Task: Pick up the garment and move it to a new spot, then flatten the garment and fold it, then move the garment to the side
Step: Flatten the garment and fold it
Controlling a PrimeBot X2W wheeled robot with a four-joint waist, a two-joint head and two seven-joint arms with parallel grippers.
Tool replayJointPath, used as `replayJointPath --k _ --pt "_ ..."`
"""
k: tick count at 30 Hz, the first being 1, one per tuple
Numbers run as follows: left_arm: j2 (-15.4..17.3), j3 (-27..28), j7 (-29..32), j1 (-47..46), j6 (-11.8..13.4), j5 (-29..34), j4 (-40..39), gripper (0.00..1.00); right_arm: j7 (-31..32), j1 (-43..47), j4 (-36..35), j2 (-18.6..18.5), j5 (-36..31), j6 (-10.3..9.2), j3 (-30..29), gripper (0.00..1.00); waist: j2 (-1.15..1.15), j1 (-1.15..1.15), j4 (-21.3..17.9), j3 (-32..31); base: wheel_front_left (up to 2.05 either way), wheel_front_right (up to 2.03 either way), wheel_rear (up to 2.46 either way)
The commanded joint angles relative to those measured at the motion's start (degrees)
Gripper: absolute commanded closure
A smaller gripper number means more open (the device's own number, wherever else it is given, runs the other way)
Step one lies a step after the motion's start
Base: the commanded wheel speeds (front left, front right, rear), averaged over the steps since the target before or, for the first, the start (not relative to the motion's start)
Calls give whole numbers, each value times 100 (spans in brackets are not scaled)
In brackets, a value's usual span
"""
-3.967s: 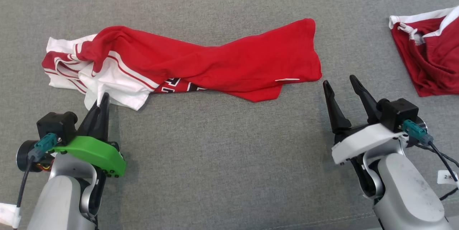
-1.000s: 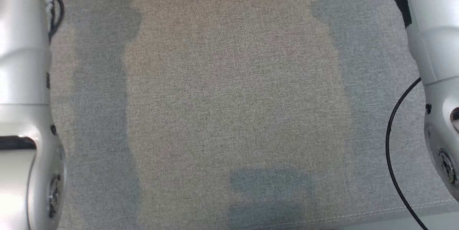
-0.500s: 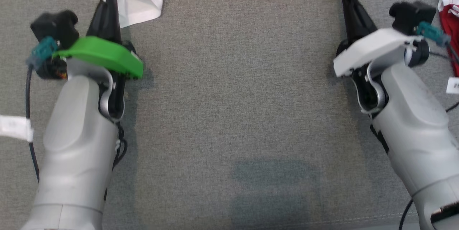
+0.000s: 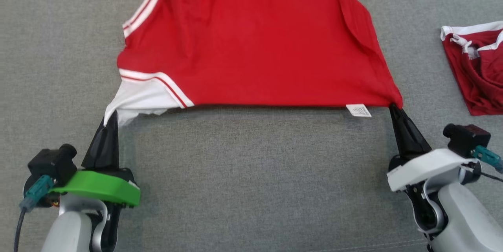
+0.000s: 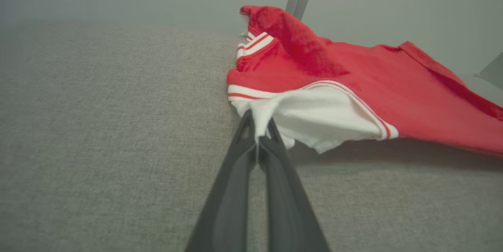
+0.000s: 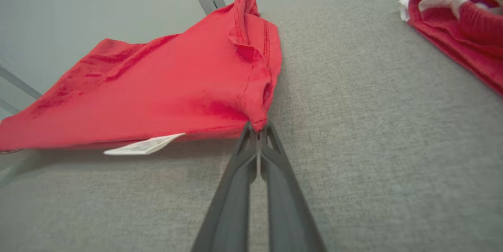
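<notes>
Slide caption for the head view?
The left gripper and right gripper each pinch a near corner of the red garment spread over the grey surface.

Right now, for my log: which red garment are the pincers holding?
The bright red shirt, pinched by the left pincer and right pincer; the darker red garment lies crumpled apart.

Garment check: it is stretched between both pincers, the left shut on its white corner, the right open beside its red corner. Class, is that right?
No. The right pincer is not open: it is shut on the red corner of the garment, as the right wrist view shows. The left pincer does grip the white corner.
</notes>
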Motion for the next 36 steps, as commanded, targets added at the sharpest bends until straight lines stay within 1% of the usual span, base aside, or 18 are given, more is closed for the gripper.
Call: replayJointPath --k 1,5,9,12,15,16,19,20,24,26,30,34,36 --pt "96 57 131 278 123 -12 -301 100 -27 198 -98 -91 20 -7 -67 100 0 0 31 -289 0 0 0" --pt "227 107 688 1035 473 3 -1514 100 97 757 -465 -206 -24 -9 -239 100 0 0 39 -497 0 0 0" --pt "254 145 1215 1816 875 18 -2562 100 363 1351 -890 -158 -97 -10 -502 100 0 0 67 -627 0 0 0" --pt "227 105 1558 2326 1101 1 -3146 100 626 1826 -1233 -82 -249 -10 -718 100 0 0 120 -663 0 0 0" --pt "150 -29 1841 2735 1228 -51 -3523 100 890 2251 -1614 77 -429 -9 -919 100 0 0 157 -657 0 0 0" --pt "150 -29 1841 2735 1228 -51 -3523 100 890 2251 -1614 77 -429 -9 -919 100 0 0 157 -657 0 0 0" --pt "87 -176 2019 2903 1272 -114 -3666 100 1154 2514 -1951 219 -646 -8 -1074 100 0 0 177 -609 0 0 0" --pt "84 -259 2106 2851 1243 -114 -3624 100 1412 2585 -2164 286 -838 -8 -1134 100 0 0 170 -549 0 0 0" --pt "142 -297 2195 2608 1150 -152 -3521 100 1787 2462 -2290 339 -1033 -8 -1150 100 0 0 154 -437 0 0 0" --pt "165 -280 2208 2456 1078 -233 -3493 100 1979 2313 -2353 351 -1064 -7 -1153 100 0 0 134 -355 0 0 0" --pt "283 -253 2275 1943 856 -363 -3396 100 2377 1875 -2400 250 -1033 -7 -1127 100 0 0 93 -96 0 0 0" --pt "474 -210 2368 1197 699 -274 -3193 100 2625 1242 -2413 128 -1081 -7 -1071 100 0 0 40 223 0 0 0" --pt "460 -223 2405 778 605 -337 -3035 100 2665 919 -2330 62 -1034 -7 -1018 100 0 0 21 380 0 0 0"
